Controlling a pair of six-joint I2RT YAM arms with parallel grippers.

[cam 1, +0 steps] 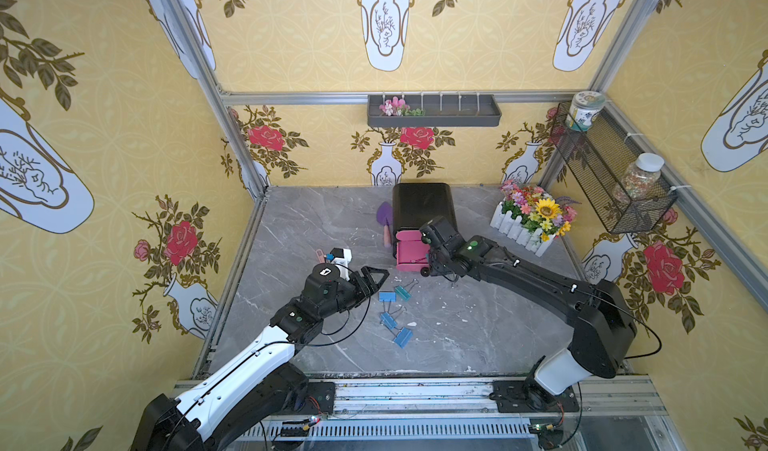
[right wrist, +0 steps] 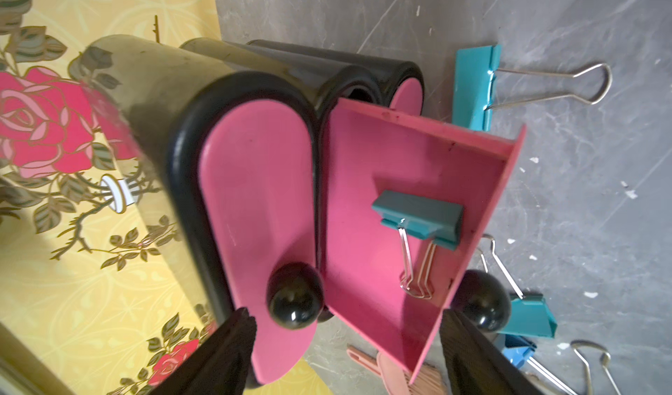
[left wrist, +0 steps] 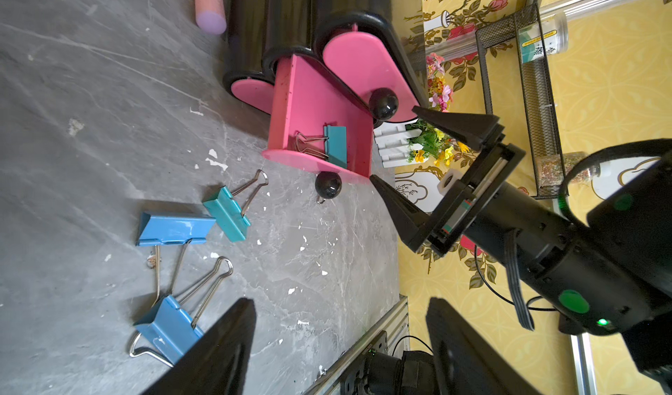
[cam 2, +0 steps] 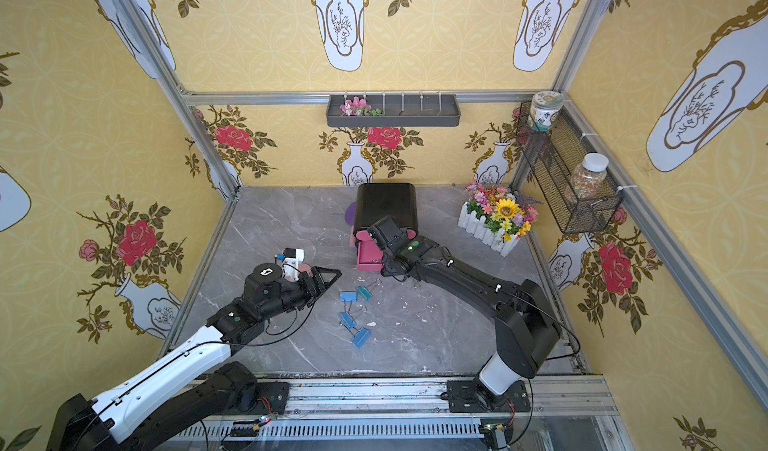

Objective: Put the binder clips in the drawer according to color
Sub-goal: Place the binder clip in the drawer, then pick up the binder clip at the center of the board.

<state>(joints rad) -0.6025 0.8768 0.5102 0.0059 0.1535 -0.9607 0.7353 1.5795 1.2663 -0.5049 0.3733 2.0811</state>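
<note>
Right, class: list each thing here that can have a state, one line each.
Top drawer: shut.
Middle drawer: pulled open.
Bottom drawer: shut.
Teal binder clip: inside middle drawer.
Four other binder clips: loose on table.
Left gripper: open, empty.
Right gripper: open, empty.

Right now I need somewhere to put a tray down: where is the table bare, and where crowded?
Bare: the far left corner of the table, between wall and purple trowel; the near right, between the blue clips and the right arm. Crowded: in front of the open drawer, around the teal clip.
</note>
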